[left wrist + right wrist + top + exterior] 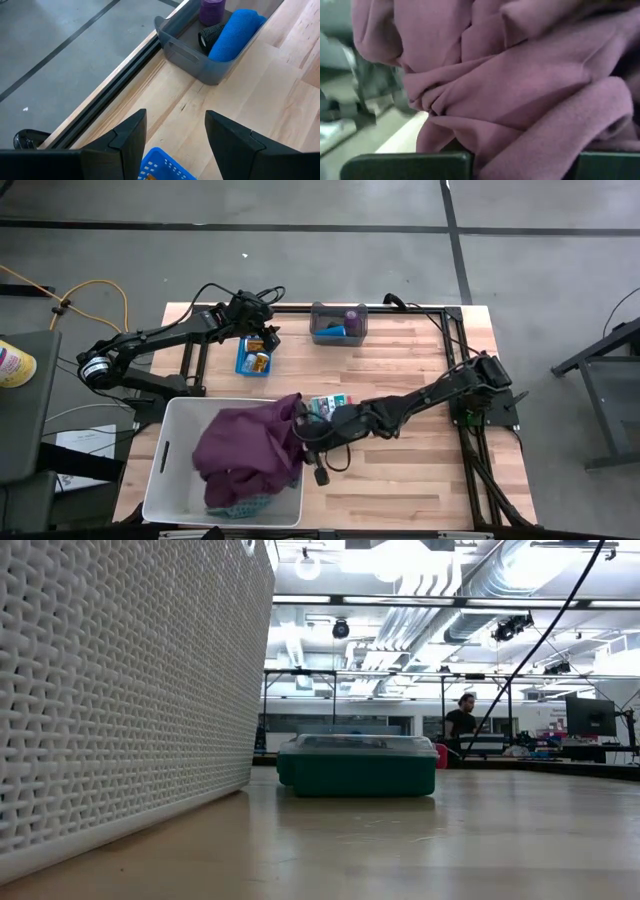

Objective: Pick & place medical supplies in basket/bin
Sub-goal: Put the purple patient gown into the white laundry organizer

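A maroon cloth (248, 445) lies heaped in the white basket (165, 480) at the near left, and one end of it drapes over the basket's right rim. A teal patterned cloth (240, 506) shows beneath it. My right gripper (303, 430) is at that rim, shut on the maroon cloth (520, 90). My left gripper (262, 345) hangs open above a small blue basket (256, 361) that holds orange bottles. A blue roll (234, 34) and a purple roll (212, 10) lie in a grey bin (338, 323) at the far edge. My right gripper pinches a bunched fold of the maroon cloth (520, 150) between its two fingers. It comes in about level from the table's right side. The held end is raised at the basket's right rim, and the rest of the cloth (235, 455) rests in the basket.
A green box with a clear lid (358, 765) sits on the table just right of the white basket, beside my right arm. A black frame rail runs along the table's far and right edges. A person (465, 720) stands far off in the room behind.
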Tool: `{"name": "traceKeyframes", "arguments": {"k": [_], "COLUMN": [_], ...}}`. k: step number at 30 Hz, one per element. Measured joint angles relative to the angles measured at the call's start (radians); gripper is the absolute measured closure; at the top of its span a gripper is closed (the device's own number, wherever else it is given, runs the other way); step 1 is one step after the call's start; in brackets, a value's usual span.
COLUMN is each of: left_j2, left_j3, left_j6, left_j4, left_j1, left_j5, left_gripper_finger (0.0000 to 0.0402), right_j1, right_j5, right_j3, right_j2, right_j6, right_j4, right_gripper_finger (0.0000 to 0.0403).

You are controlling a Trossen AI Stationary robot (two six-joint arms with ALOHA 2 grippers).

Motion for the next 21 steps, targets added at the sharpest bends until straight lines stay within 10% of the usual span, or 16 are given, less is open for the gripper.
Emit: {"name": "traceKeyframes", "arguments": {"k": [21], "left_j2": [0.000], "left_j3": [0.000], "left_j6": [0.000], "left_j4": [0.000], "left_j1": [0.000], "left_j5": [0.000], "left_gripper_finger": [0.0208], "right_j1": [0.033], "right_j5": [0.042], "right_j3": [-0.001], "right_j2": [0.000], "right_j6": [0.043], "right_j4": [-0.168], "right_gripper_finger": [0.0299]}}
